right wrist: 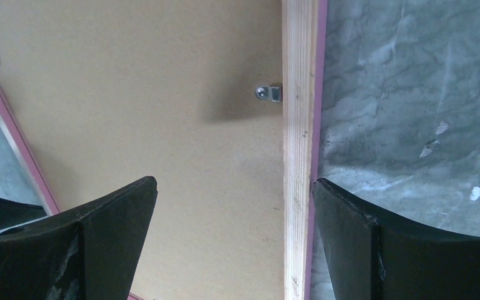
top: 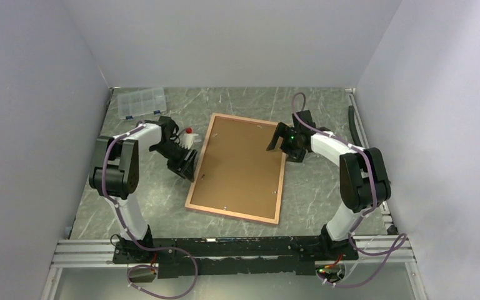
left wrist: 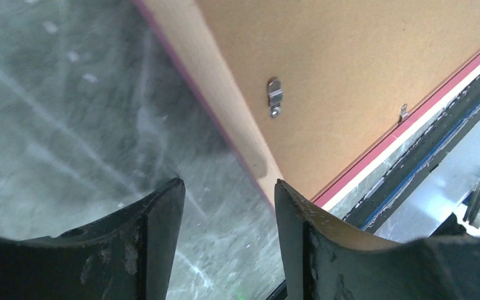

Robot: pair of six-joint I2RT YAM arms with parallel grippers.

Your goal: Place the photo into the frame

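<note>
The frame (top: 231, 214) lies back up on the table, its tan rail around a brown backing board (top: 240, 165). The photo is not in view. My left gripper (top: 189, 164) is open and empty at the frame's left edge. In the left wrist view (left wrist: 228, 184) the rail (left wrist: 219, 94) runs down to the right fingertip, with bare table between the fingers. My right gripper (top: 277, 139) is open over the frame's far right part. In the right wrist view (right wrist: 234, 181) it straddles the rail (right wrist: 297, 125): one finger over the board (right wrist: 150, 94), the other just outside the rail.
A clear plastic organiser box (top: 140, 102) sits at the back left. A small white bottle with a red cap (top: 189, 136) stands just behind my left gripper. Metal clips (left wrist: 274, 97) (right wrist: 270, 92) sit on the frame's back. Walls close in on three sides.
</note>
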